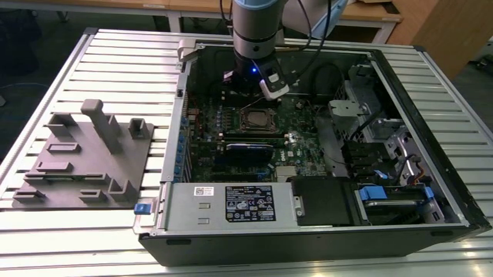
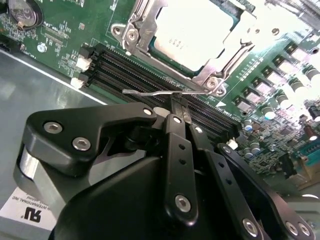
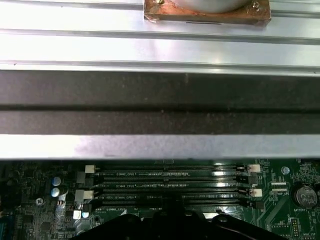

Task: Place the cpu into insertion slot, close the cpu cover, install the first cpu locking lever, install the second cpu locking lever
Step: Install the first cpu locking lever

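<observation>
One gripper (image 2: pixel 176 102), fingers pressed together, tip on a thin wire lever (image 2: pixel 150 92) beside the slot (image 2: pixel 197 37). The cpu (image 2: pixel 192 32) sits in the slot with the cover (image 2: pixel 220 60) down over its edges, so the lever step looks in hand. Judgement: push down steadily, then sideways under the hook, without scraping the memory slots (image 2: pixel 130 75)

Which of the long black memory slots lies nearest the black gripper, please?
The innermost slot, closest to the silvery square socket; the black gripper reaches over its edge.
</observation>
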Controlling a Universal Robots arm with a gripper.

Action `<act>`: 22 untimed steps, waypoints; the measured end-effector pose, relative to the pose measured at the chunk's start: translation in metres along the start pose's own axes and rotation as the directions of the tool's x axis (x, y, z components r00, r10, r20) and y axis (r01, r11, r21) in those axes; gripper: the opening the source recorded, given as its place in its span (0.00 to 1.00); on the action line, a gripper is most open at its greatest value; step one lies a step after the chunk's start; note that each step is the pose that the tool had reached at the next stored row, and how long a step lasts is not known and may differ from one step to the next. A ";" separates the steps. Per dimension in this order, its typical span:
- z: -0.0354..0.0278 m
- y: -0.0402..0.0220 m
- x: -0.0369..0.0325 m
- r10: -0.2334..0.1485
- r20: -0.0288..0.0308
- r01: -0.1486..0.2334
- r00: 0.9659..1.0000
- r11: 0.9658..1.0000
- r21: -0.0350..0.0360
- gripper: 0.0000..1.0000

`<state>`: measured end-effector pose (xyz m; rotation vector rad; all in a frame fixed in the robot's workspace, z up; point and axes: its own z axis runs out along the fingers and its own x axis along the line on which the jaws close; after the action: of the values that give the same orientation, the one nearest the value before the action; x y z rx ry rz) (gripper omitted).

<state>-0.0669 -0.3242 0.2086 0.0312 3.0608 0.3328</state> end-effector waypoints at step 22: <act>-0.0063 0.0014 0.0023 -0.001 0.000 0.001 1.000 1.000 0.009 0.11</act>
<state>-0.0695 -0.3241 0.2149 0.0305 3.0623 0.3184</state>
